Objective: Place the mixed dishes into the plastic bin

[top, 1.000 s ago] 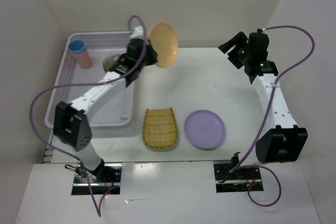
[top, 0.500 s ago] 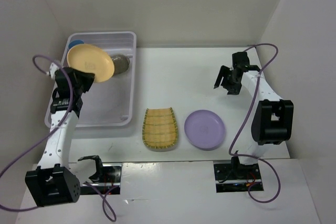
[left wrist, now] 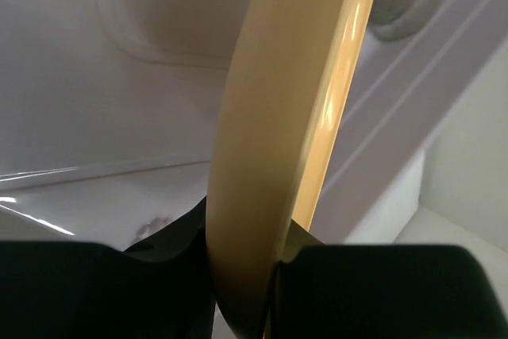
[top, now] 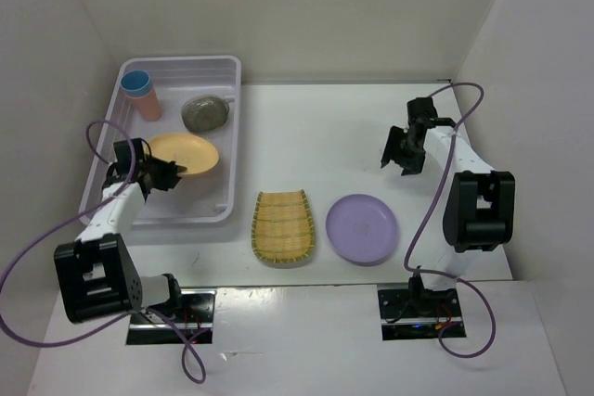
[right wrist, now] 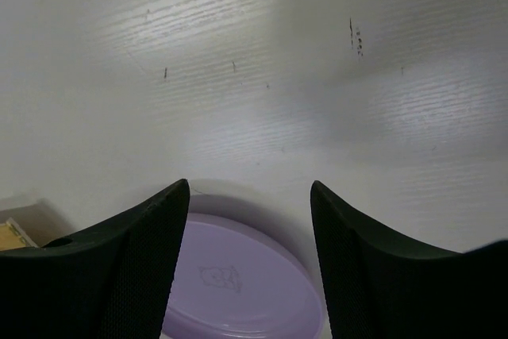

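A cup and a grey plate [top: 204, 113] are sitting in the 10 o'clock bin [top: 223, 67], with the left jaws pinching the orange plate [top: 190, 152] there. The tray [top: 283, 226] and lilac plate [top: 362, 229] are waiting on the counter [top: 316, 136]; the right jaws are gaping wide, empty.

Wide bare tabletop [top: 320, 132] between plastic bin [top: 234, 136] and right pincer [top: 397, 162]

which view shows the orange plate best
The top external view: the orange plate shows nearly whole, over the plastic bin. The left wrist view shows only its rim edge-on between the fingers; the right wrist view misses it.
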`<state>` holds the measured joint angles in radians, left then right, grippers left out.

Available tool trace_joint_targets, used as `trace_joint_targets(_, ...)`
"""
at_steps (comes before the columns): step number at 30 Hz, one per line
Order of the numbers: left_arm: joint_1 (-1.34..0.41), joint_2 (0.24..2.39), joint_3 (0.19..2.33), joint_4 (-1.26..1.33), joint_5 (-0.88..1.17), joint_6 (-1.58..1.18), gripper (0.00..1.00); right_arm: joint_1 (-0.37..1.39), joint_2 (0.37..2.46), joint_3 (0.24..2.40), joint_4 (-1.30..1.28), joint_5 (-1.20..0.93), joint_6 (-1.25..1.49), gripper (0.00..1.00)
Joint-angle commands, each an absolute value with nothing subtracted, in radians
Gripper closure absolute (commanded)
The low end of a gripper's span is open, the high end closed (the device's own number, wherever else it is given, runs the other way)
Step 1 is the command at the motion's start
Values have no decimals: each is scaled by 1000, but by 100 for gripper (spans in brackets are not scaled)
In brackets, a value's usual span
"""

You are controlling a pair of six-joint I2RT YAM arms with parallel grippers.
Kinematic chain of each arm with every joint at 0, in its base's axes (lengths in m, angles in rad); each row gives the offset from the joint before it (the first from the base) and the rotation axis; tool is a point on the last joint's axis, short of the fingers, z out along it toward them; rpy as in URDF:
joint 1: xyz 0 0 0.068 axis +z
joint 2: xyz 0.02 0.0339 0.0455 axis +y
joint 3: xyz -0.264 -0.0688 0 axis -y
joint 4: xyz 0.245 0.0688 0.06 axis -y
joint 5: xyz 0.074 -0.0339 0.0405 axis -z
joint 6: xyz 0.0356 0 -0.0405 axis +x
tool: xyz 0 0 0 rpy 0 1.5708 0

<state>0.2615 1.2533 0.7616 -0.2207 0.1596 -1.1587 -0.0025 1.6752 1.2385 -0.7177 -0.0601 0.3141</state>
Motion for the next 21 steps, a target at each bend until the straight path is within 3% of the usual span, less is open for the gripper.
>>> trace_joint_targets(1, 267, 1313, 788, -181, 233, -1160, 100, 0, 1680, 1212, -729, -52, 296, 33)
trace_joint_targets(5, 267, 1376, 810, -172, 233, -1160, 100, 0, 1689, 1203, -729, -61, 305, 38)
trace_joint_targets(7, 267, 1419, 839, -181, 247, -1140, 90, 0, 1698, 1203, -753, -70, 305, 38)
trace_joint_targets(9, 267, 1443, 848, -181, 273, -1125, 76, 0, 1707, 1213, -771, -71, 327, 38)
trace_joint_targets(11, 267, 1453, 862, -181, 313, -1124, 42, 0, 1719, 1213, -813, -71, 350, 38)
trace_joint_targets(12, 267, 1453, 876, -199, 313, -1135, 32, 0, 1720, 1226, -824, -71, 350, 38)
trace_joint_targets(16, 267, 1419, 928, -317, 272, -1135, 0, 9, 1720, 1226, -836, -84, 350, 33)
trace_joint_targets(21, 267, 1339, 989, -412, 181, -1144, 0, 51, 1720, 1207, -850, -106, 328, 33)
